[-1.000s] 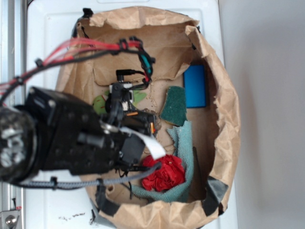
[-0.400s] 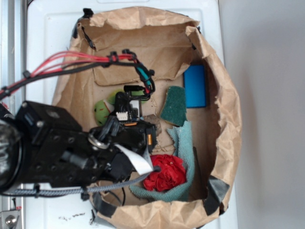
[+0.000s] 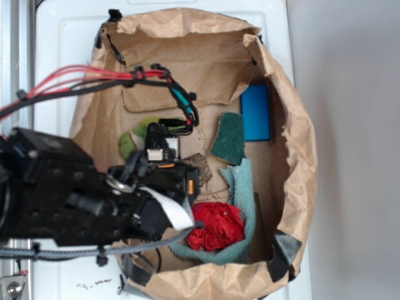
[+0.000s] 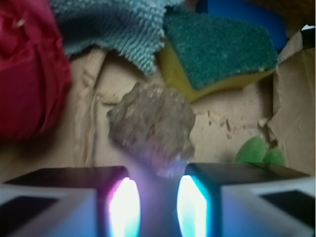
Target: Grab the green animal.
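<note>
The green animal (image 3: 134, 139) lies on the brown paper at the left of the basin, lime green with a white band, its right side hidden behind my arm. In the wrist view only a green corner of the animal (image 4: 256, 150) shows, just past my right finger. My gripper (image 4: 158, 180) is open with a narrow gap and nothing between the fingers. It points at a brown crumpled lump (image 4: 150, 126). Seen from outside, the gripper (image 3: 184, 172) sits to the lower right of the animal, its fingertips hidden under its black body.
A dark green scrub sponge (image 3: 228, 139) and a blue block (image 3: 255, 112) lie to the right. A teal knitted cloth (image 3: 240, 187) holds a red cloth (image 3: 215, 226). The brown lump (image 3: 201, 164) sits mid-floor. High paper walls (image 3: 300, 156) ring everything.
My arm has moved down and left in the exterior view, off the green animal, so more of the toy now shows. The other objects have not moved.
</note>
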{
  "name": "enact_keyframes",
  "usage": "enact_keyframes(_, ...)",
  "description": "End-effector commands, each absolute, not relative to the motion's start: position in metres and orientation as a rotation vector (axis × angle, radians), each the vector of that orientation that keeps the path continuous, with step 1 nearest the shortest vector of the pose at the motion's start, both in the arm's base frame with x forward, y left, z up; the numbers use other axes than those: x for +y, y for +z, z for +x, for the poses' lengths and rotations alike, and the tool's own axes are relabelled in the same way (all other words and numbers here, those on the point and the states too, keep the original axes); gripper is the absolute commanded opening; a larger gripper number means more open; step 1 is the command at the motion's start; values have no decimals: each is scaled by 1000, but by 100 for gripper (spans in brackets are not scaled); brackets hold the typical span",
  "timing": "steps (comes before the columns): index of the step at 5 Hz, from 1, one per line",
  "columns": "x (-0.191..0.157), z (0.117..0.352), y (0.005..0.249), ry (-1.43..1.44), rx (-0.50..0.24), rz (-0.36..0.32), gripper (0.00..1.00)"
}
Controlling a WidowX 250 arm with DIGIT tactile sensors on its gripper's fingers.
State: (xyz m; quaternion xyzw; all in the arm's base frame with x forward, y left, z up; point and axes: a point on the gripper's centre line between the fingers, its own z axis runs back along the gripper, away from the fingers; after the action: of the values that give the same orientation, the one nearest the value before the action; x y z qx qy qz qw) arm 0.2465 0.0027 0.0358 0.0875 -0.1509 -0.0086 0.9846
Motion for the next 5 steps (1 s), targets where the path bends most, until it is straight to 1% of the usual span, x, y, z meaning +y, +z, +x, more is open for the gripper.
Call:
enact_keyframes(1,19,256,84,49,-326,117,100)
enact_keyframes(2,48,280,100,155,-283,94,100)
enact_keyframes(3,60,294,98,200,-276,110,100)
enact_keyframes(4,68,300,95,208,-274,132,100)
enact_keyframes(5,70,301,88,204,-271,168,100)
